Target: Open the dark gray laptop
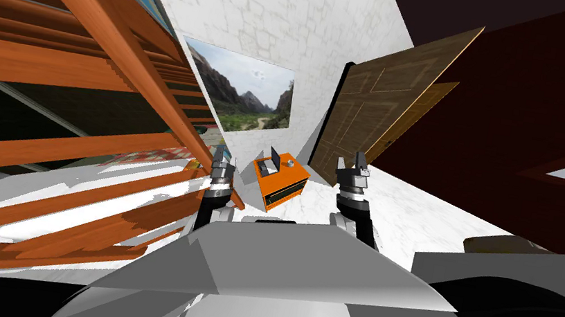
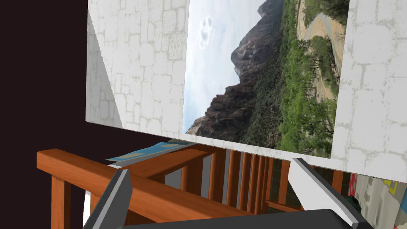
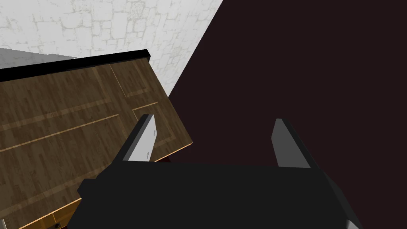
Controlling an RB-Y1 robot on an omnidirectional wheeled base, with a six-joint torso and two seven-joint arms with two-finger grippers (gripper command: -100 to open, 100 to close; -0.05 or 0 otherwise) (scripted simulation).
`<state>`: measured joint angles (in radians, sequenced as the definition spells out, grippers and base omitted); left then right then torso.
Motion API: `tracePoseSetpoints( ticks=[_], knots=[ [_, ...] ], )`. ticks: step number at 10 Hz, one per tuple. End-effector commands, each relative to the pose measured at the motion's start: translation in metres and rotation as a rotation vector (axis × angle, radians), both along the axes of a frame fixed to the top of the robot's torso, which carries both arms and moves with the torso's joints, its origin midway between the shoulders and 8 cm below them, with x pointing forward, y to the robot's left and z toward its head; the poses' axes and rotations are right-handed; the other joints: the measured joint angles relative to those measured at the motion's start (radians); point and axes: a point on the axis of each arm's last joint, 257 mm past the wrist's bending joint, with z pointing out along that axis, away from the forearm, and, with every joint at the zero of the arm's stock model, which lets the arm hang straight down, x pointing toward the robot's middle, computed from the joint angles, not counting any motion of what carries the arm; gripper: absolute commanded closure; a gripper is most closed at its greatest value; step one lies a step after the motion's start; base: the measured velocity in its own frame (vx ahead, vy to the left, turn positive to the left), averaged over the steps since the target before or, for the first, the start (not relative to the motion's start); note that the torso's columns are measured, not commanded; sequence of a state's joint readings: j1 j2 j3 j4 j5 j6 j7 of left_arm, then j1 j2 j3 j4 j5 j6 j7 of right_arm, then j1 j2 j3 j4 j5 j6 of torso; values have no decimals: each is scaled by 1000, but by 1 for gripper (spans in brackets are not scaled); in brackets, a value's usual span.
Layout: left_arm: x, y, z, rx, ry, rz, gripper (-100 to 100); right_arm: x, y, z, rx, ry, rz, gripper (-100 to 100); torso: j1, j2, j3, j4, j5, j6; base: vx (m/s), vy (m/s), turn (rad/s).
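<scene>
Fingers of both arms are spread wide and hold nothing: left fingers [image 2: 117,195] point over a wooden railing [image 2: 99,175], right fingers [image 3: 145,139] toward a brown door [image 3: 71,119]. The laptop [image 1: 267,164] sits on an orange cabinet [image 1: 284,185], well ahead, between the two arms. Both arms are probably held up only for travel. The lid angle is too small to confirm.

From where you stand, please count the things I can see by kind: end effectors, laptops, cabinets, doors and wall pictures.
End effectors: 2, the left end effector and the right end effector, both open
Dark laptop: 1, on top of the cabinet
Orange cabinet: 1
Wooden door: 1
Wall picture: 1
Total: 6
</scene>
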<state>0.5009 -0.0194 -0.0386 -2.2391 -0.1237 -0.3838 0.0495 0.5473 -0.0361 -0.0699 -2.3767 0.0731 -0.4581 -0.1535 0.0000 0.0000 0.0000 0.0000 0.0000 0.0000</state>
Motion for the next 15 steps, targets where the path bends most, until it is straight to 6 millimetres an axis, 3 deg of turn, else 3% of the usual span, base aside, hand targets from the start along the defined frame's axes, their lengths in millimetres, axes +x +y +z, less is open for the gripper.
tracePoseSetpoints(
  ticks=[1, 9, 10, 12, 15],
  knots=[
    [0, 0, 0, 0, 0, 0, 0, 0, 0, 0, 0, 0, 0, 0, 0, 40, -82, 41, 0, 0, 0, 0, 0],
    [0, 0, 0, 0, 0, 0, 0, 0, 0, 0, 0, 0, 0, 0, 0, 618, -1234, 617, 0, 0, 0, 0, 0],
    [2, -1, -3, 37, 12, -8, -100, 0, 0, 0, 0, 0, 0, 0, 0, 691, -1382, 691, 0, 0, 18, -17, -4],
    [7, 0, -10, 97, 33, -12, -100, 0, 0, 0, 0, 0, 0, 0, -1, 733, -1471, 734, 0, 0, 29, -48, -4],
    [19, 7, -22, 188, 71, 4, -100, 0, 0, 0, 0, 0, 0, 0, -1, 737, -1476, 738, 0, 0, 50, -85, -5]
  ],
)
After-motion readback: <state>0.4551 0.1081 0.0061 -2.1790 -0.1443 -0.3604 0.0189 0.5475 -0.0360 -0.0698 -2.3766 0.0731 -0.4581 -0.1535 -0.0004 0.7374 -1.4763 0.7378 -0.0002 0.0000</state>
